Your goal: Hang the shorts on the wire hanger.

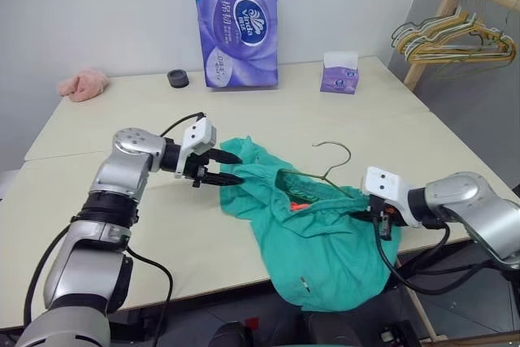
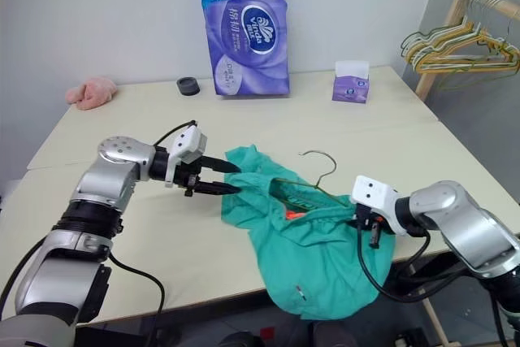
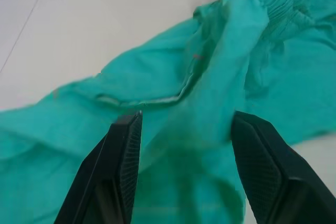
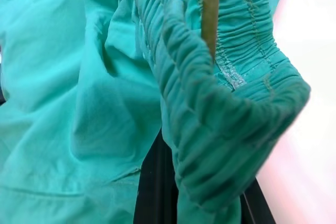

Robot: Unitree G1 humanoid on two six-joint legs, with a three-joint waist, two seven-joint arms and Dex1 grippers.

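- Nearest us, the shorts lie crumpled at the front edge of the pale surface, their lower part drooping over that edge.
- We see the wire hanger lying partly inside the shorts, its hook poking out onto the surface behind the waistband.
- Our right claw is pressed together on the gathered waistband at the right side of the shorts; its wrist view shows the elastic bunched between the black fingers.
- Our left claw points at the left corner of the shorts with its fingers spread; cloth lies between and beneath them, but they pinch nothing.
- Farther back we see a purple tissue pack, a small tissue box, a black disc and a pink cloth.
- Bunched hangers hang on a wooden rack at the right.
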